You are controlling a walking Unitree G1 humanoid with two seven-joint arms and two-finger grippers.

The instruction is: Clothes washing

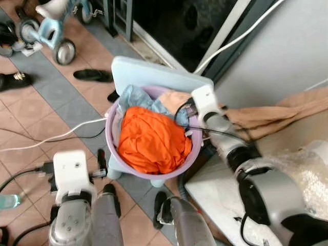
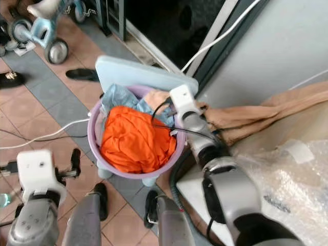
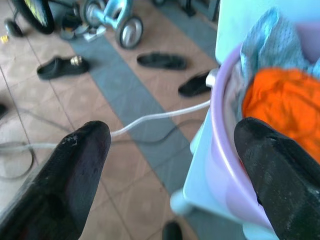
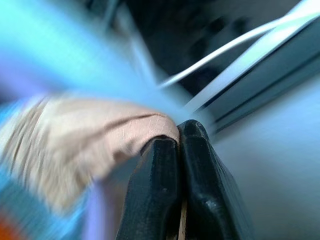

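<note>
We see a round lilac plastic laundry basket (image 1: 114,154) standing on a pale blue plastic stool (image 1: 154,73) on the tiled floor (image 1: 61,102). In the basket lie a crumpled bright orange garment (image 1: 148,141), a light blue cloth (image 1: 132,97) behind it, and a beige fabric piece (image 4: 75,140) at the far rim. Our right pincer (image 4: 177,145) is at that far rim, its two black fingers pressed together on the beige fabric piece. Our left pincer (image 3: 172,150) hangs just beside the basket's near-left wall with its fingers (image 3: 75,165) spread wide, holding nothing. A white hose (image 1: 56,136) runs across the floor, with black sandals (image 1: 92,75) and a pale blue child's tricycle (image 1: 48,28) farther off.
</note>
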